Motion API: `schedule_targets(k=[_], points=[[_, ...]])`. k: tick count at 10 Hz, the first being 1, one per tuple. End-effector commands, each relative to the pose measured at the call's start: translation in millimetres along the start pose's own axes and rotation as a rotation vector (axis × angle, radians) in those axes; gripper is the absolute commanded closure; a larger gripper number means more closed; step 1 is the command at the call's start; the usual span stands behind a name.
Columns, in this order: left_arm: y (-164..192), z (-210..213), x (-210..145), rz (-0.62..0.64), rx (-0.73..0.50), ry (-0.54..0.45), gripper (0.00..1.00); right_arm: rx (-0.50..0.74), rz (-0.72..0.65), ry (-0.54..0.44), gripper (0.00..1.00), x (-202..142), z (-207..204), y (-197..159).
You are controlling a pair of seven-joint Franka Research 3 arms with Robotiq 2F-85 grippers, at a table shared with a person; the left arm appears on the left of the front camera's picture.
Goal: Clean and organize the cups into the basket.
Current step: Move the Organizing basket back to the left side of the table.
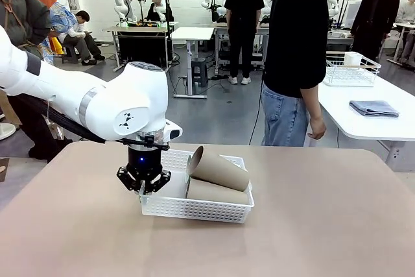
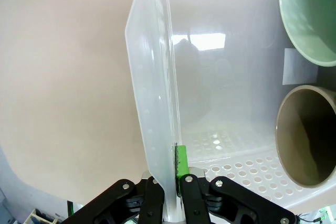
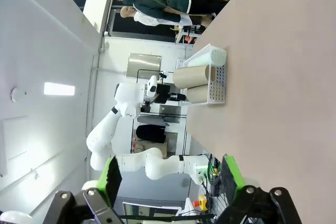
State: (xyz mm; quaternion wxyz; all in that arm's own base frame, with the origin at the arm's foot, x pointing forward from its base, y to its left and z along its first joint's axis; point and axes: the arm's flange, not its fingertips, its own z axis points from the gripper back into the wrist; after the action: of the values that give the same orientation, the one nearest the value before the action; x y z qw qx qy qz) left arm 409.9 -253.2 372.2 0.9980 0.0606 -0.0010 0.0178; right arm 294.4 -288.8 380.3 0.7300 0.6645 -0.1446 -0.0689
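The white perforated basket [image 1: 194, 209] sits mid-table with two tan-brown cups [image 1: 220, 172] lying on their sides in it, one atop the other. My left gripper [image 1: 144, 188] reaches down at the basket's left end. In the left wrist view it [image 2: 176, 167] is shut on the basket's thin side wall [image 2: 152, 103]. Past that wall, the open mouths of a mint green cup [image 2: 310, 19] and a tan cup [image 2: 307, 140] face it. My right gripper [image 3: 170, 177] is open and holds nothing, far from the basket [image 3: 214, 77].
A person in a black shirt and jeans [image 1: 295, 63] stands at the table's far edge. To the right, a separate white table carries a wire basket [image 1: 350, 69] and a folded grey cloth [image 1: 374, 108]. Bare tabletop surrounds the basket.
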Motion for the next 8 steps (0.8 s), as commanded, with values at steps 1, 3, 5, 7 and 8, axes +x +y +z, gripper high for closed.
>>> schedule_targets(k=[1, 3, 5, 7, 8], points=[[-4.7, 1.5, 0.3, 0.0, -0.01, 0.001, 0.96, -0.01, 0.002, -0.009, 0.0, 2.3, 5.3, -3.9], [-4.7, 1.5, 0.3, 0.0, -0.01, 0.001, 0.96, -0.005, -0.003, -0.007, 0.0, -0.5, 3.0, -1.2], [-4.7, 1.5, 0.3, 0.0, -0.01, 0.001, 0.96, -0.005, -0.003, -0.007, 0.0, -0.5, 3.0, -1.2], [-4.7, 1.5, 0.3, 0.0, -0.01, 0.001, 0.96, -0.005, -0.003, -0.007, 0.0, -0.5, 3.0, -1.2], [-4.7, 1.5, 0.3, 0.0, -0.01, 0.001, 0.96, -0.005, -0.003, -0.007, 0.0, -0.5, 3.0, -1.2]])
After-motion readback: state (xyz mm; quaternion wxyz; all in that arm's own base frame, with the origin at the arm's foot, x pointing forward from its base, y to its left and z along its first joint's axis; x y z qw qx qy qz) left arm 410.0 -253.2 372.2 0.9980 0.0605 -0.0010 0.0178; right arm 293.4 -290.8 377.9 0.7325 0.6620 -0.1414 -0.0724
